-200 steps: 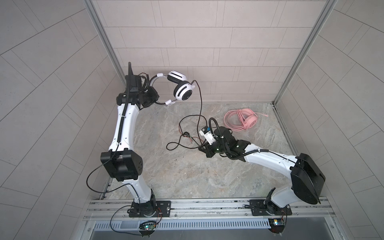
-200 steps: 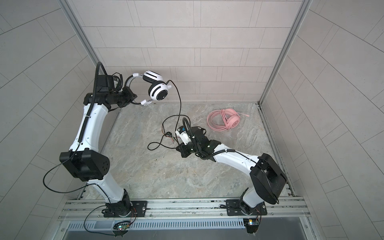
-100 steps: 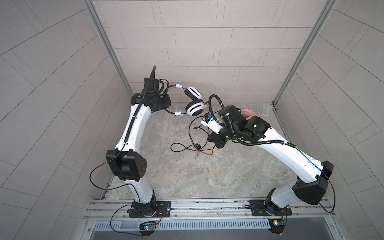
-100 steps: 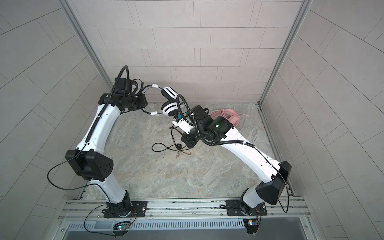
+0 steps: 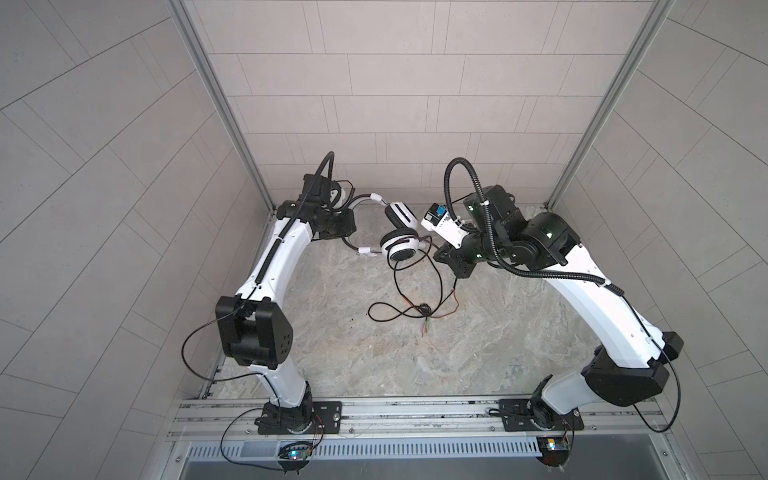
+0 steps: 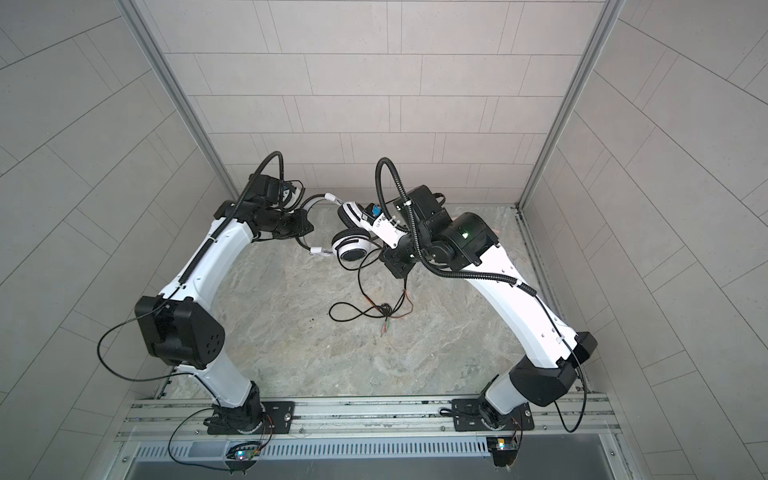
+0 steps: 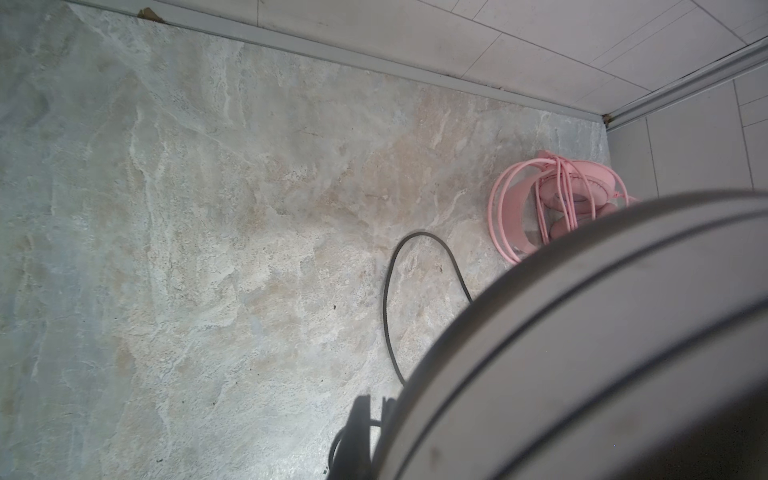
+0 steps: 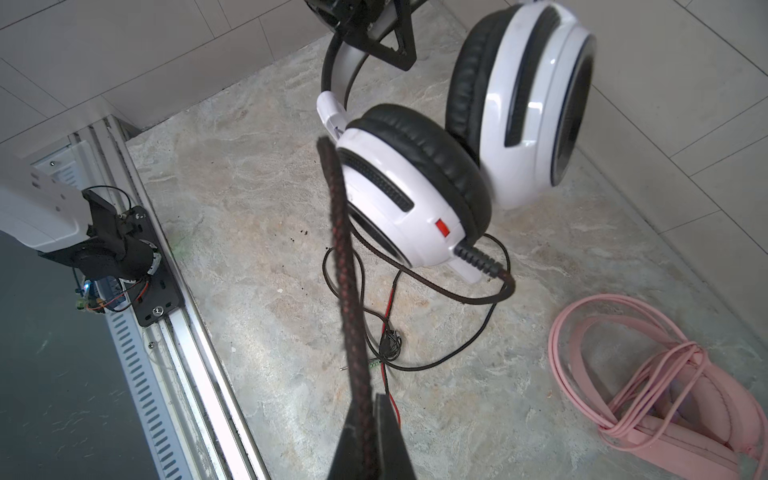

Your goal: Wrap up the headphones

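The white-and-black headphones (image 5: 401, 249) (image 6: 353, 249) hang above the floor at the back, in both top views. My left gripper (image 5: 348, 227) (image 7: 374, 415) is shut on their headband (image 8: 336, 70), which fills the near part of the left wrist view as a blurred grey arc. My right gripper (image 5: 457, 270) (image 8: 365, 401) is shut on the black braided cable (image 8: 340, 232), just right of the earcups. The rest of the cable loops down to the floor (image 5: 399, 316). The pink headphones (image 8: 665, 415) (image 7: 519, 216) lie on the floor with their cable wound round them.
The cable's plug ends and red wires (image 5: 426, 326) lie on the stone floor mid-table. Tiled walls close in the back and both sides. A metal rail (image 5: 374, 415) runs along the front edge, carrying both arm bases.
My right arm has risen from the floor and swung toward the back, lifting the cable. My left arm has carried the white-and-black headphones right and lower, toward the right gripper.
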Robot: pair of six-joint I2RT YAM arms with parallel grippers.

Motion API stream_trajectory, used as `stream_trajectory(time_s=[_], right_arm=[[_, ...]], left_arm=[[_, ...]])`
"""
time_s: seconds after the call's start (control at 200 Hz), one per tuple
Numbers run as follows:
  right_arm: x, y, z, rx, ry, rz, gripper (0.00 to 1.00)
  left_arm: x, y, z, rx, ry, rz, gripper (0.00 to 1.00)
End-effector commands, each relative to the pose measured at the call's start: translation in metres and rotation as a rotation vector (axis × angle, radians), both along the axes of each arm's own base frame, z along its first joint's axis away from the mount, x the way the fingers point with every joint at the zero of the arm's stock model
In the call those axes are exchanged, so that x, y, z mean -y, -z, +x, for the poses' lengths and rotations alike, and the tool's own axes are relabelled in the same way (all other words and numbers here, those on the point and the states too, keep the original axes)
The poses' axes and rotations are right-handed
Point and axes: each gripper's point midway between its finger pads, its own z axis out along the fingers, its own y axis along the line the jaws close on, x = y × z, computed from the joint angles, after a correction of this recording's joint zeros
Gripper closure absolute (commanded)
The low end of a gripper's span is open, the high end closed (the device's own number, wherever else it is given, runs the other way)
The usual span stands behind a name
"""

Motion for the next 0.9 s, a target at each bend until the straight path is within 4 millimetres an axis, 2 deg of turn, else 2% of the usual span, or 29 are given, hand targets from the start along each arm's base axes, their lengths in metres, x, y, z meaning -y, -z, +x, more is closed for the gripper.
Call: stream_trajectory(time_s=[0.0,0.355,0.48,0.891], right_arm=[[0.006,-0.004,0.004,0.022,-0.006,-0.030,1.00],[0.006,-0.029,0.027,0.056,0.001,0.052,1.00],[0.006,-0.029,0.038,0.048,-0.003,0.040,1.00],[0.001,-0.037,0.076,0.058,0.009,0.114,1.00]], left_arm=[[0.014,-0.051,-0.002,0.144,0.040,-0.097,1.00],[0.017,-0.043,-0.013,0.110,0.056,-0.118,1.00],[0.022,-0.046,-0.020,0.118,0.088,-0.126,1.00],[0.055,-0.037,-0.039,0.041,0.243,-0.201,1.00]])
